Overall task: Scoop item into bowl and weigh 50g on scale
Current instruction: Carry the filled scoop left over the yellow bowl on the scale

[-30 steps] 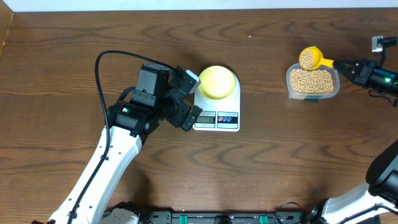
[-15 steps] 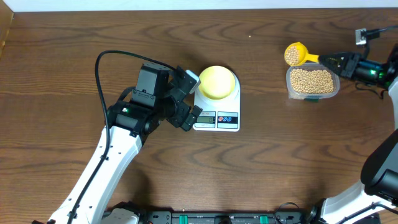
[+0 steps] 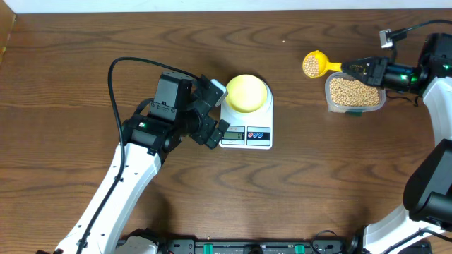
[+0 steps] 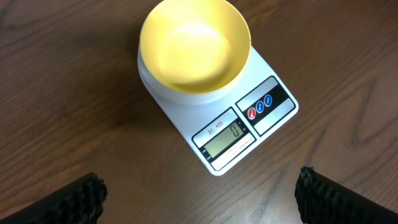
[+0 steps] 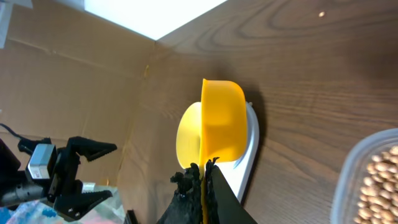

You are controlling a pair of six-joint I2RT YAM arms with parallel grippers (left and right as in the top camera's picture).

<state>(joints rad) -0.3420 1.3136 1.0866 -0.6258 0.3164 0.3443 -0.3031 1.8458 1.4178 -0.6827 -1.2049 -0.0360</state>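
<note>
Beans (image 3: 309, 65) fill the scoop (image 3: 329, 67) clamped by the right gripper (image 3: 355, 68) just beside the container (image 3: 381, 100) — the bowl (image 3: 246, 92) sits empty on the scale (image 3: 263, 144), the left gripper (image 3: 213, 111) wide beside it.

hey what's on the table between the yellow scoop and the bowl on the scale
Nothing. In the overhead view, only bare brown table lies between the loaded scoop and the bowl.

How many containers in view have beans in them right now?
2. The clear plastic tub on the right, and the yellow scoop held in the right claw just left of it. The bowl on the scale is empty.
</note>
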